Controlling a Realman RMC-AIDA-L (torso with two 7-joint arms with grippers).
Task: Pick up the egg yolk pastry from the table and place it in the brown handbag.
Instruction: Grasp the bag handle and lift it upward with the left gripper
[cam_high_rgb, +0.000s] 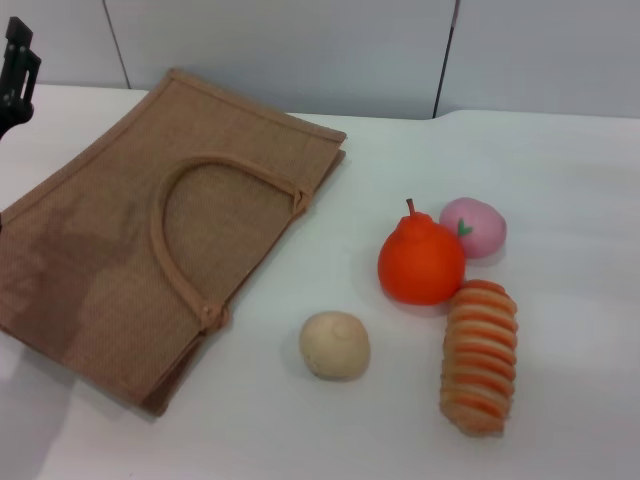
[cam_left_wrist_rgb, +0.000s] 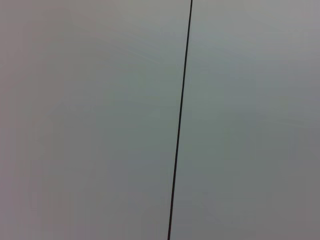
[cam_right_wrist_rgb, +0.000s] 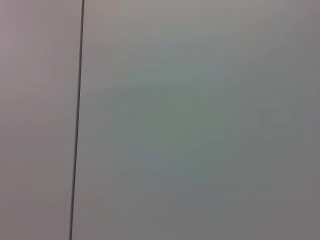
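Observation:
The egg yolk pastry, a small pale beige ball with a bump on top, sits on the white table in the front middle of the head view. The brown handbag, a big flat jute tote with looped handles, lies on the table to the left of it. My left gripper shows as a black part at the far left edge, left of the bag's far corner and far from the pastry. My right gripper is out of view. Both wrist views show only a grey wall with a dark seam.
An orange fruit stands right of the pastry, with a pink peach behind it. A striped bread roll lies at the front right. The white table ends at a grey wall behind.

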